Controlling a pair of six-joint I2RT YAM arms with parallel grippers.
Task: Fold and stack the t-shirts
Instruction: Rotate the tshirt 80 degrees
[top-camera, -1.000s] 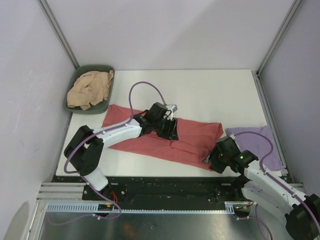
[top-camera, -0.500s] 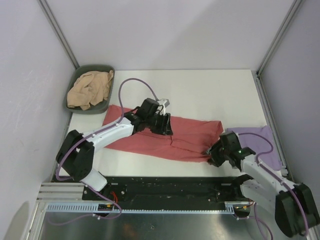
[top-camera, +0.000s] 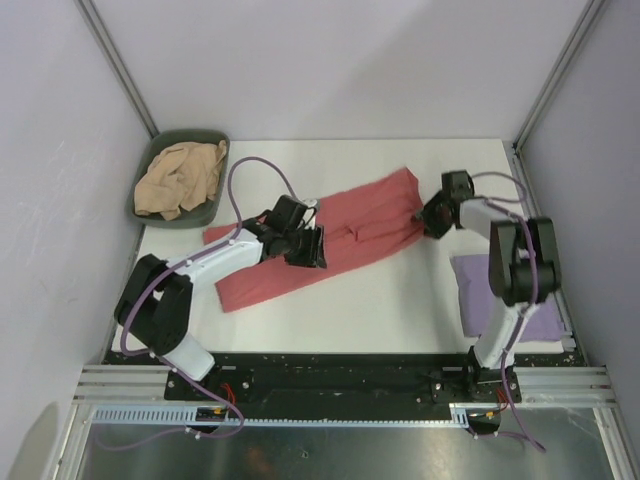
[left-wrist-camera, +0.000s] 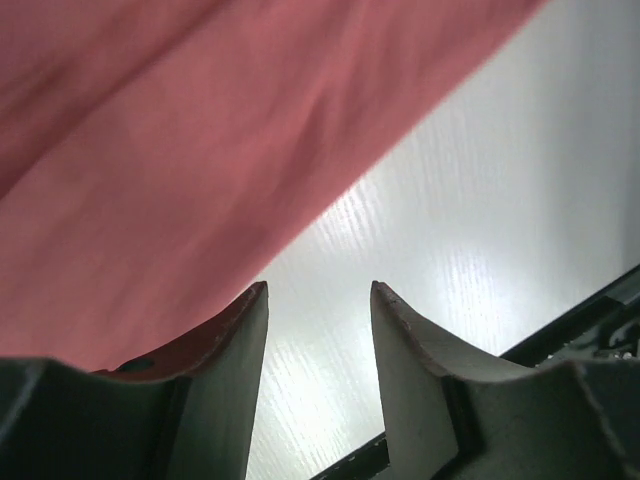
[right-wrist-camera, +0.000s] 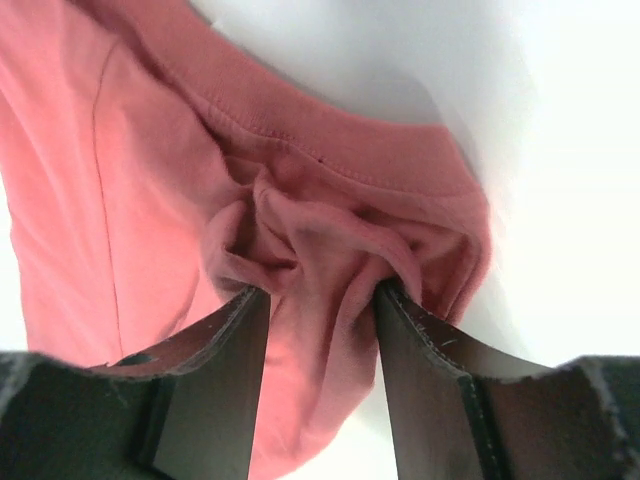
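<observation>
A dark green oval bin (top-camera: 188, 135) sits at the upper left of the frame and holds the tan shirt (top-camera: 180, 180), a soft, crumpled heap that fills it to the rim. The red shirt (top-camera: 370, 215) lies on the white surface (top-camera: 400, 300) as a long folded band running on a slant from lower left to upper right across the middle, its cotton smooth along the length and creased near the centre. The right jaws are clenched on the band's upper right end: the right wrist view shows the red shirt (right-wrist-camera: 150, 180) bunched into soft folds between them, a stitched hem curving just beyond. The left jaws sit over the band's middle and stand apart, with the bare, faintly grained surface (left-wrist-camera: 450, 250) showing between them and the red shirt (left-wrist-camera: 180, 150) hanging past the left-hand tip. The pale lavender shirt (top-camera: 475, 290) lies flat at the right edge, partly under the right arm.
</observation>
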